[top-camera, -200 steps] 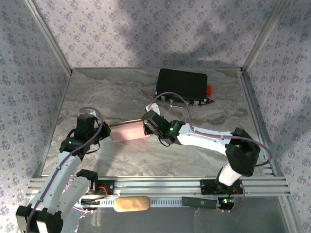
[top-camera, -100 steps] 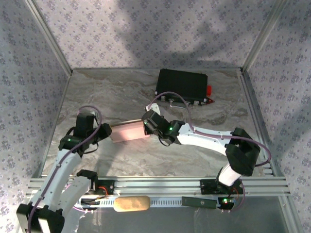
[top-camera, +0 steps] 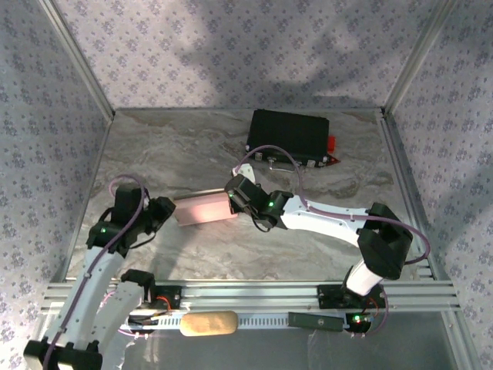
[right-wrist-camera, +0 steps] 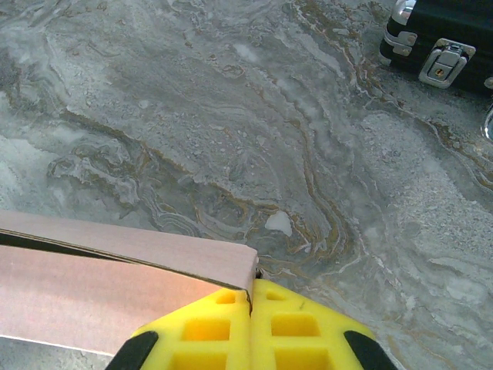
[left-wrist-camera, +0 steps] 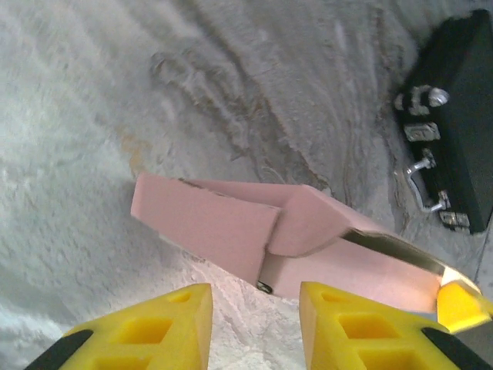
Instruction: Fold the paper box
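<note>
right gripper clamps one end of the paper box; left gripper stands open at the other end.

the paper box is a partly folded pink piece with standing sides near the middle of the marbled table, lying between the two grippers and well apart from the black case at the far side. in the right wrist view the yellow fingers are pressed together on the corner of the pink card, where two layers show with a thin dark gap between them. in the left wrist view the left gripper's yellow fingers are parted with nothing between them, just short of the box's near edge, and one pink flap lies folded over the box's face. whether the box's underside touches the table cannot be told.
</note>
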Robot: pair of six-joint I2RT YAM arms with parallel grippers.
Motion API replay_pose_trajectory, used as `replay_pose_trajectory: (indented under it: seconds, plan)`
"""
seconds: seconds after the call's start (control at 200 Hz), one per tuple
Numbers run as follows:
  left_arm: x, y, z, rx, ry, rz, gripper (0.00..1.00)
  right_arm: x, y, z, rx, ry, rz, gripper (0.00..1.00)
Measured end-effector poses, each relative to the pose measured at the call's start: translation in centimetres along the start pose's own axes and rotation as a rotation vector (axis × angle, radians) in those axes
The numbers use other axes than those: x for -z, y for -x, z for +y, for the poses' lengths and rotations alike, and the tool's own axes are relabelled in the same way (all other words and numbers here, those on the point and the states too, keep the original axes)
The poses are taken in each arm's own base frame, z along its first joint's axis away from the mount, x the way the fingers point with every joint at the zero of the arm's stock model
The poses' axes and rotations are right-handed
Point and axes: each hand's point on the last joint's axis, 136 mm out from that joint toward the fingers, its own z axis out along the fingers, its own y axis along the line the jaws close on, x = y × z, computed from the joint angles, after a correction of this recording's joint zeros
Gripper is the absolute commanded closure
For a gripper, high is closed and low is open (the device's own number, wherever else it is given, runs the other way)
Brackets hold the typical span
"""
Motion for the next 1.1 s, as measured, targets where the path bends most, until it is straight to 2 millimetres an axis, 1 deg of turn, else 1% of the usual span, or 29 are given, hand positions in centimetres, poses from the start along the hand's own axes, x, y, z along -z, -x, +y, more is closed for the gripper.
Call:
replay_pose_trajectory:
  seconds: [0.035, 0.07, 0.095, 0.135, 0.175, 0.215, 0.245, 0.33, 0.385, 0.45, 0.51, 0.605, 0.66, 0.71, 0.894, 0.959, 1.099]
  plan:
    - [0.0, 0.0, 0.0, 0.047, 0.013, 0.005, 0.49, 0.0, 0.0, 0.0, 0.001, 0.0, 0.002, 1.0]
    - [-0.1, 0.1, -0.1, 0.096, 0.023, 0.007, 0.36, -0.1, 0.0, 0.1, 0.002, -0.002, 0.003, 1.0]
    - [0.0, 0.2, -0.2, 0.11, 0.022, 0.004, 0.3, -0.1, 0.0, 0.1, 0.003, -0.002, 0.003, 1.0]
    - [0.5, 0.4, -0.7, 0.153, 0.006, -0.009, 0.22, -0.1, 0.1, 0.2, 0.004, -0.004, 0.003, 1.0]
    - [1.3, 0.8, -1.4, 0.19, -0.025, -0.03, 0.18, -0.1, 0.0, 0.3, 0.006, -0.003, 0.004, 1.0]
    - [2.0, 1.0, -2.1, 0.213, -0.058, -0.046, 0.1, -0.1, 0.0, 0.3, 0.007, -0.006, 0.005, 1.0]
    - [2.6, 1.2, -2.5, 0.239, -0.081, -0.059, 0.08, -0.1, 0.0, 0.3, 0.008, -0.006, 0.005, 1.0]
    - [3.4, 1.5, -3.3, 0.296, -0.131, -0.072, 0.07, -0.1, 0.0, 0.2, 0.009, -0.008, 0.006, 1.0]
    - [3.2, 1.5, -3.7, 0.323, -0.141, -0.062, 0.07, -0.1, 0.0, 0.3, 0.009, -0.009, 0.006, 1.0]
    - [2.0, 1.3, -4.0, 0.363, -0.137, -0.027, 0.06, -0.1, 0.0, 0.3, 0.01, -0.011, 0.007, 1.0]
    - [0.3, 1.0, -3.9, 0.404, -0.131, 0.008, 0.05, -0.1, 0.1, 0.3, 0.01, -0.011, 0.007, 1.0]
    - [-2.5, 0.3, -2.7, 0.461, -0.09, 0.044, 0.01, -0.2, 0.1, 0.3, 0.011, -0.011, 0.007, 1.0]
    - [-3.2, 0.1, -2.1, 0.479, -0.07, 0.052, 0.02, -0.2, 0.1, 0.3, 0.011, -0.011, 0.007, 1.0]
    - [-3.3, 0.2, -2.2, 0.487, -0.072, 0.053, 0.04, -0.2, 0.1, 0.4, 0.011, -0.011, 0.007, 1.0]
    - [-3.1, 0.5, -2.8, 0.501, -0.117, 0.044, 0.19, -0.2, 0.1, 0.3, 0.011, -0.012, 0.008, 1.0]
    - [-3.1, 0.6, -2.6, 0.509, -0.139, 0.036, 0.22, -0.2, 0.1, 0.4, 0.011, -0.012, 0.008, 1.0]
    - [-3.3, 0.6, -1.5, 0.533, -0.142, 0.027, 0.27, -0.2, 0.1, 0.4, 0.011, -0.011, 0.008, 1.0]
